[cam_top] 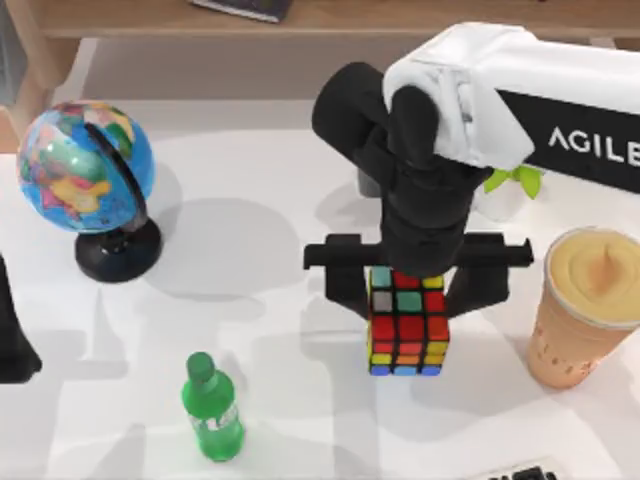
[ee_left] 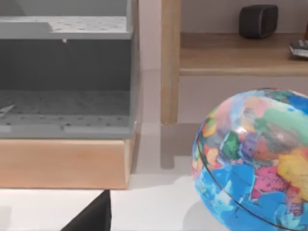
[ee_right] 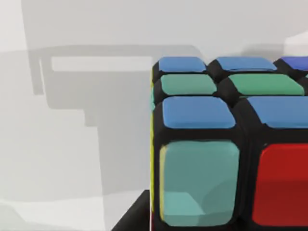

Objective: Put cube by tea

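The right arm reaches in over the white table [cam_top: 270, 240] from the top view's right, and its black two-finger right gripper [cam_top: 407, 292] hangs straight down over the middle of the table. Its two fingers are clamped on either side of the black-framed puzzle cube with red, green, yellow, orange and blue stickers [cam_top: 406, 322]; in the right wrist view the cube [ee_right: 226, 144] sits close up against the camera. Whether the cube rests on the table or hangs just above it, I cannot tell.

To the right of the cube, near but apart from it, stands the tall tapered orange-tan paper cup [cam_top: 585, 310], filled to the brim with a creamy yellow-orange drink.

Toward the front left of the cube stands a small green plastic bottle [cam_top: 211, 408], upright with its cap on. Well to the left is a colourful globe on a black stand [cam_top: 88, 170], which the left wrist view also shows [ee_left: 255, 163].

The left arm sits parked at the table's left edge.
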Tool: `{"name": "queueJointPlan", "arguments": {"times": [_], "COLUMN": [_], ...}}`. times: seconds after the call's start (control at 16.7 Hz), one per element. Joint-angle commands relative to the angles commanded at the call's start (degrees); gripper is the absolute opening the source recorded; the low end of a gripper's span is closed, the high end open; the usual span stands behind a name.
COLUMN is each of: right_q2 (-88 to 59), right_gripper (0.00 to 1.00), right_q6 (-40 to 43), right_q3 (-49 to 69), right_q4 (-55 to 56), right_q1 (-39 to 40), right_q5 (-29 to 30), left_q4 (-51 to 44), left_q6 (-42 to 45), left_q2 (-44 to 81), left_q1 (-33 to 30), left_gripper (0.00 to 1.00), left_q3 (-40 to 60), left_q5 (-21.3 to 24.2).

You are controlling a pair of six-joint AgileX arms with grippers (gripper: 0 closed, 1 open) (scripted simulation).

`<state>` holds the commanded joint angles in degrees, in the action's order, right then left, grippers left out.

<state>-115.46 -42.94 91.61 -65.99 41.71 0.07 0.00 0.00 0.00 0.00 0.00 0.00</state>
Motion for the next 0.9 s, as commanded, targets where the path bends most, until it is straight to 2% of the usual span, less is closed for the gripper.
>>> {"name": "queueJointPlan", "arguments": {"times": [0.9], "right_q2": [1.7], "right_gripper": [0.00], "right_q6": [0.0], "right_q3": [-0.3], "right_q4": [3.7], "right_q1": [1.1], "right_q5": [-0.6], "left_q4": [0.0], "left_q6": [0.0], "left_q2": [0.0], "left_q1": [0.0], "left_gripper": [1.00], "left_q3": [0.0], "left_q5": [0.0]}}
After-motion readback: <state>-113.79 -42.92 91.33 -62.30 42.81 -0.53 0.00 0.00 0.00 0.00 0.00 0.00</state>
